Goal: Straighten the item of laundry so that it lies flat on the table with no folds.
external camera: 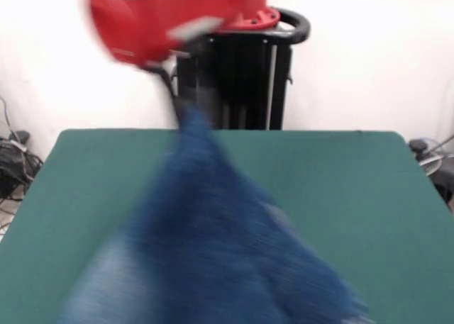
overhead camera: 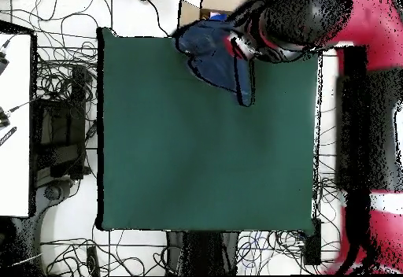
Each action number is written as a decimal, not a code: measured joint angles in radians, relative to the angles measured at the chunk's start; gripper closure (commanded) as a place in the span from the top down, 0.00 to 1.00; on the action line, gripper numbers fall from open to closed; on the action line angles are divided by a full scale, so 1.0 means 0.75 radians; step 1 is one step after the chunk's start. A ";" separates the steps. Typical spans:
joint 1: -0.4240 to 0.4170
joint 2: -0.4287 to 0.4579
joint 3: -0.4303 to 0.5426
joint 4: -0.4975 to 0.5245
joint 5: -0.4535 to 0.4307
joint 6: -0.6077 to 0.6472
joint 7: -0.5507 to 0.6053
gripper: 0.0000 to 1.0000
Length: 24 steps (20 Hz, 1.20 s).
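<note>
The blue denim jeans (external camera: 213, 246) hang in a blurred, spreading drape from a peak near the table's far edge down toward the near edge. My gripper (external camera: 181, 111) is at that peak, below the red arm (external camera: 170, 19), and is shut on the top of the jeans. Most of the cloth is lifted off the dark green table (external camera: 369, 196). In the overhead view the jeans (overhead camera: 211, 57) bunch at the table's top edge, partly over it, beside the arm's dark head (overhead camera: 287, 22), which hides the gripper. The green table (overhead camera: 205, 156) is bare below them.
The black pedestal (external camera: 241, 83) stands behind the table's far edge. Cables lie on the floor at the left (external camera: 14, 161) and all around the table (overhead camera: 67, 77). A white bench (overhead camera: 16, 116) stands beside the table's left edge in the overhead view.
</note>
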 measured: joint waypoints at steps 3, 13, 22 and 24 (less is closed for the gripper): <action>-0.143 -0.070 0.000 0.164 0.029 -0.102 0.000 0.00; -0.377 -0.208 -0.003 0.485 0.063 -0.165 0.000 0.00; -0.300 -0.233 -0.002 0.579 0.063 -0.203 0.000 0.00; -0.284 -0.247 -0.003 0.599 0.063 -0.221 0.000 0.00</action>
